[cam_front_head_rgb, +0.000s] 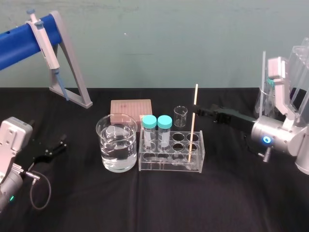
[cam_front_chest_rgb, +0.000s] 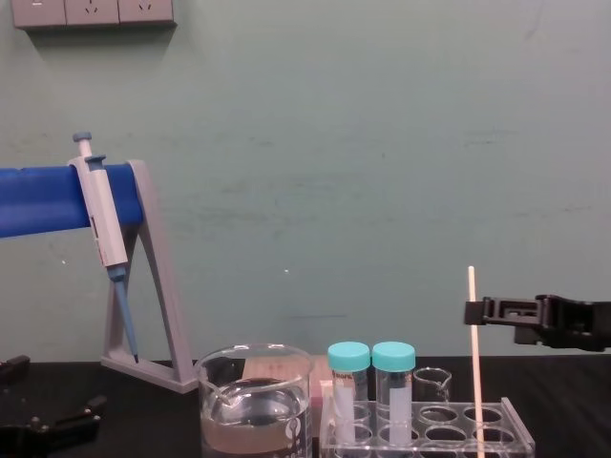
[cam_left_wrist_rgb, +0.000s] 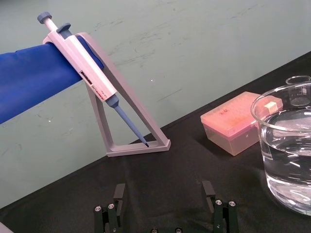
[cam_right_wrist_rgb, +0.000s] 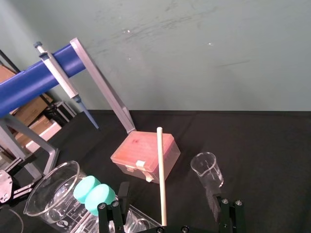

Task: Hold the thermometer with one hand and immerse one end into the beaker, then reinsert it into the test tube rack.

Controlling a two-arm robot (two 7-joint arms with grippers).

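The thermometer point(cam_front_head_rgb: 193, 123) stands upright in the right end of the test tube rack point(cam_front_head_rgb: 170, 166), its top well above two teal-capped tubes point(cam_front_head_rgb: 157, 129). From the right, my right gripper point(cam_front_head_rgb: 200, 112) reaches the rod's upper part. In the right wrist view the thermometer point(cam_right_wrist_rgb: 161, 179) runs between the two fingers point(cam_right_wrist_rgb: 115, 206) with a gap on each side, so the right gripper point(cam_right_wrist_rgb: 167, 213) is open. The beaker point(cam_front_head_rgb: 117, 142) of liquid stands just left of the rack. My left gripper point(cam_front_head_rgb: 53, 147) rests open on the cloth at the far left.
A pipette point(cam_front_head_rgb: 44, 41) hangs on a grey angled stand point(cam_front_head_rgb: 75, 77) at the back left. A pink tip box point(cam_front_head_rgb: 131, 106) and a tiny glass beaker point(cam_front_head_rgb: 180, 116) sit behind the rack. Clear glassware point(cam_front_head_rgb: 289, 72) stands at the right edge.
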